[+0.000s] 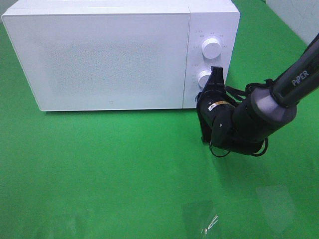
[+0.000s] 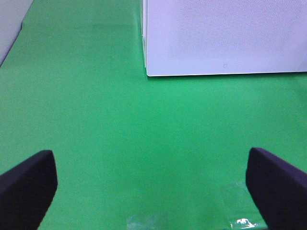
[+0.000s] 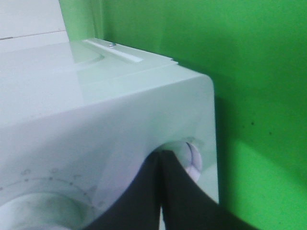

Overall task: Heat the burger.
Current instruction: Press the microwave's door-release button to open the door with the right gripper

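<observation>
The burger shows in no view; with the door (image 1: 99, 55) of the microwave (image 1: 214, 20) shut, it is probably inside. The next move turns on the lower dial (image 1: 203, 78) on the microwave's front. The right fingers (image 1: 217, 73), pressed together and holding nothing, point up just beside it; whether they touch is unclear. The left fingers (image 2: 29, 184) gape wide and empty over the bench (image 1: 99, 174) before the door, farther from the dial.
</observation>
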You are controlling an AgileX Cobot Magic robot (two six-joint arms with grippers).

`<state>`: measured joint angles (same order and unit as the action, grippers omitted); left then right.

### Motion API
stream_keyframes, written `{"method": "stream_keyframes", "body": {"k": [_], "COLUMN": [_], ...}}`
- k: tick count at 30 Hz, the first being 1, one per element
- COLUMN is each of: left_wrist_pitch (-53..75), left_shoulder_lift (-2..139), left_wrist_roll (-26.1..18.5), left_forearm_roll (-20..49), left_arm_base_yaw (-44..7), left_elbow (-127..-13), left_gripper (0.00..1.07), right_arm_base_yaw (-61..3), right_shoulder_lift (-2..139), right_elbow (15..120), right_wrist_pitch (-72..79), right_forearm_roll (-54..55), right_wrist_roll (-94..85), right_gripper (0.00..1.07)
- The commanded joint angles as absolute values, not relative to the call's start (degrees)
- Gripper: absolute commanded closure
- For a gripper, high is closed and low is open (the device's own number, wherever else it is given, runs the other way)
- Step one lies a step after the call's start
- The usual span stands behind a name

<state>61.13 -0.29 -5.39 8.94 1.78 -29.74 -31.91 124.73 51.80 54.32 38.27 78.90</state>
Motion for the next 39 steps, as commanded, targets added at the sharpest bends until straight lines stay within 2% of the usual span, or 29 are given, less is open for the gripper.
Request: {"method": "stream_keyframes", "body": {"k": [1, 24, 39], "left_wrist_pitch": [60.8, 60.8, 60.8], "left_shoulder_lift": [-0.7, -0.7, -0.7], "left_wrist_roll": [-5.2, -5.2, -5.2], "left_forearm_roll": [9.1, 9.1, 9.1], "left_arm_base_yaw": [1.5, 1.5, 1.5], "left_elbow": [-29.6, -29.6, -29.6], "left_gripper": [0.06, 0.06, 0.06], "right_arm_base_yaw": [-28.8, -27.6, -29.7], "right_shoulder_lift": [123.5, 124.0, 120.7], "right_elbow": [57.7, 60.7, 56.4], "right_wrist_pitch": [71.6, 74.0, 64.7], "right_forearm_roll": [39.1, 38.0, 37.6], "right_wrist_roll": [74.8, 72.3, 72.8], "right_gripper": [1.06, 1.07, 1.07]}}
